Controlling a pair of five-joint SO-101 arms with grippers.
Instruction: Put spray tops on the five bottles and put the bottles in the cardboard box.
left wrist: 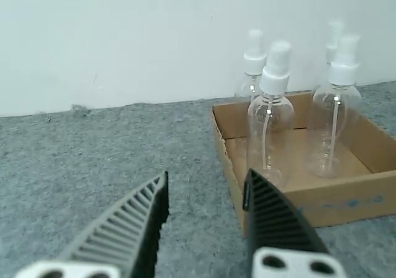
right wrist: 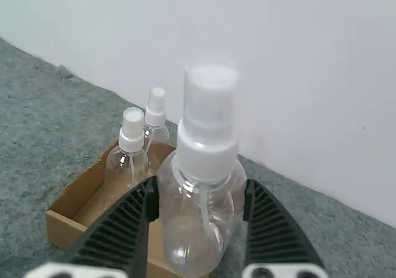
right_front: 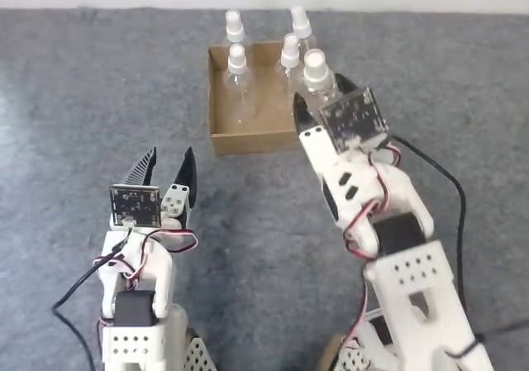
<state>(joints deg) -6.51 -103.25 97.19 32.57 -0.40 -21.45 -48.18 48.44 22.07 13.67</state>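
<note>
Every bottle is clear glossy plastic, spray top white plastic; box matt cardboard, counter fuzzy grey carpet.

Light is bright and even, shadows faint. Soft glints mark the clear plastic bottle between the right gripper's jaws.

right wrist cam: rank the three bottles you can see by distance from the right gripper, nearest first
1. held bottle: upright between the right gripper's fingers.
2. box bottle: standing in the cardboard box, beyond the held one.
3. rear bottle: just behind the box bottle, closest to the wall. Can't tell if it's inside the box.
</note>
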